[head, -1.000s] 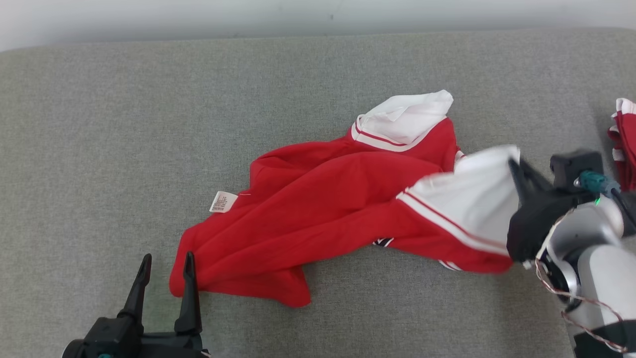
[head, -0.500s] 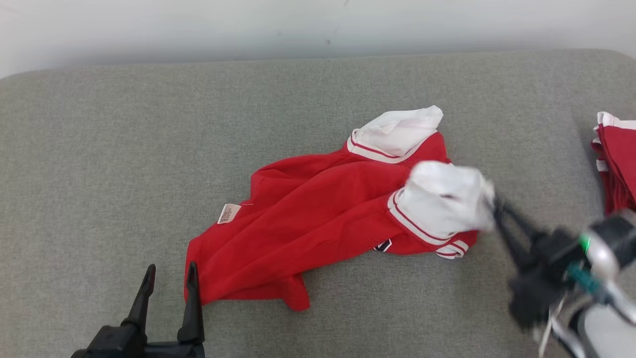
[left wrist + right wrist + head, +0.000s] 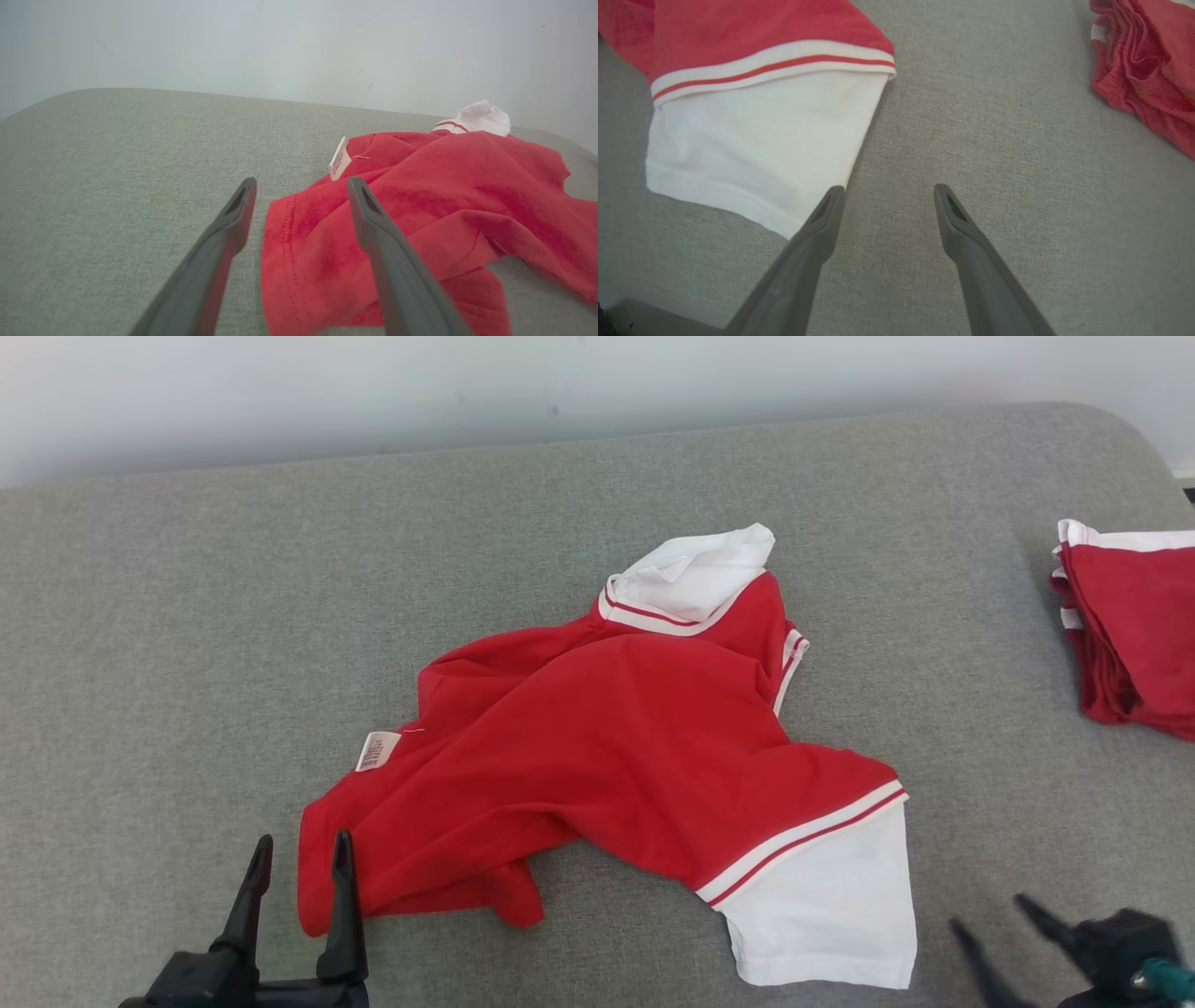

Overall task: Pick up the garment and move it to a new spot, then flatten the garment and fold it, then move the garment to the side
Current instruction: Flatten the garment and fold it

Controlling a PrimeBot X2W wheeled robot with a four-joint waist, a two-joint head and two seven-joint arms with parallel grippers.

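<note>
The garment [image 3: 607, 747] is a red shirt with white sleeves, lying crumpled in the middle of the grey cushion. One white sleeve [image 3: 831, 905] is spread flat toward the front right, the other [image 3: 695, 574] is bunched at the back. My right gripper [image 3: 997, 915] stands open at the lower right, just right of the front sleeve [image 3: 756, 140], holding nothing. My left gripper [image 3: 299, 849] is open at the lower left, its fingertips at the red hem corner [image 3: 299, 261]. A small care label [image 3: 377, 750] sticks out on the left.
A stack of folded red and white garments [image 3: 1134, 625] lies at the cushion's right edge, also in the right wrist view as a red pile [image 3: 1143, 70]. Bare grey cushion [image 3: 187, 616] stretches to the left and back. A pale wall runs behind.
My right gripper let go of the white sleeve and drew back to the lower right, jaws now open. The sleeve now lies flat at the front right. The camera view shifted too.
</note>
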